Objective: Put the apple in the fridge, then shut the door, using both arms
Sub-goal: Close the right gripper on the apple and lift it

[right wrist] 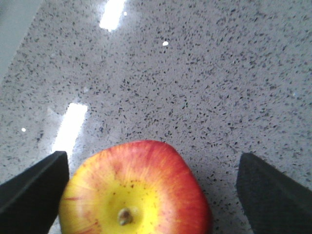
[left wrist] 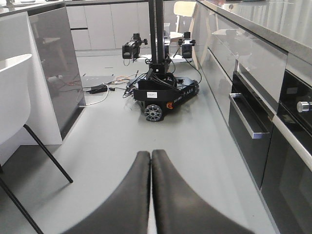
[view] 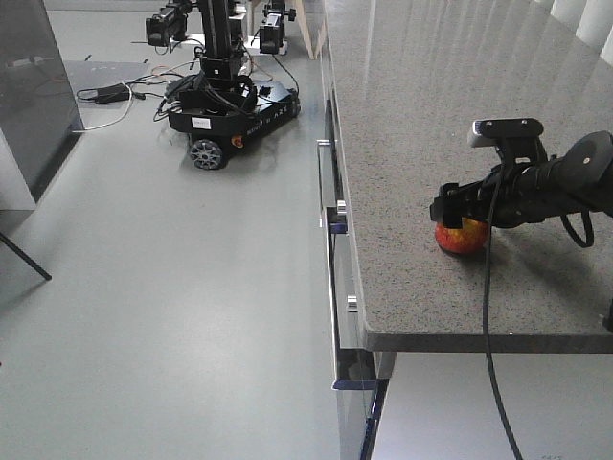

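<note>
Here the apple sits by the near edge of the counter, the right claw spread wide astride it, gripping nothing. Firm, smooth, light (but bruisable), it likely wants pinching across its widest middle. The left claw is closed, empty.

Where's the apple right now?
The apple sits on the grey speckled counter, on the right of the front view near the counter's close end, between the open fingers of the right gripper.
</note>
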`<state>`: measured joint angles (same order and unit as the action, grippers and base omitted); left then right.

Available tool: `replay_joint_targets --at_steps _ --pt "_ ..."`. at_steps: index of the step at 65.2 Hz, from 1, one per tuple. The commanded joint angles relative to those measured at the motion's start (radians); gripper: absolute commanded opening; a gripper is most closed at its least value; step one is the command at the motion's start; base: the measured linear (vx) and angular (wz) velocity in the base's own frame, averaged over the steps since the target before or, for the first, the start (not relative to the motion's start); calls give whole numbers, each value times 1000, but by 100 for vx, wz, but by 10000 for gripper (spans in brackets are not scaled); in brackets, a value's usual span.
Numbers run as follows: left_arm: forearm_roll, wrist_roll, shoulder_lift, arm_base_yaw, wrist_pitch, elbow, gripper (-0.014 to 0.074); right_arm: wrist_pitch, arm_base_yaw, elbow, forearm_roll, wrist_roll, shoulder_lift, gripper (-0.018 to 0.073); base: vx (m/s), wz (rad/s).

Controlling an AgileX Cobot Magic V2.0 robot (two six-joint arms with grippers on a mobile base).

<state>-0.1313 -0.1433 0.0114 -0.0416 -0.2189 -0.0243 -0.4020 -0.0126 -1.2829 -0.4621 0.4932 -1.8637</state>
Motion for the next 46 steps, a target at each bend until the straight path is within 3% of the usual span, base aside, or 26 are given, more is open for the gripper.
replay_joint_targets --at_steps 1,18,46 --pt "7 0 16 6 68 -29 -6 32 1 -33 -3 8 37 651 0 0" --pt "7 0 16 6 68 -29 -6 7 1 -33 -2 8 33 592 0 0" --pt "7 0 16 6 68 -29 -6 -24 1 -53 -2 8 56 252 0 0"
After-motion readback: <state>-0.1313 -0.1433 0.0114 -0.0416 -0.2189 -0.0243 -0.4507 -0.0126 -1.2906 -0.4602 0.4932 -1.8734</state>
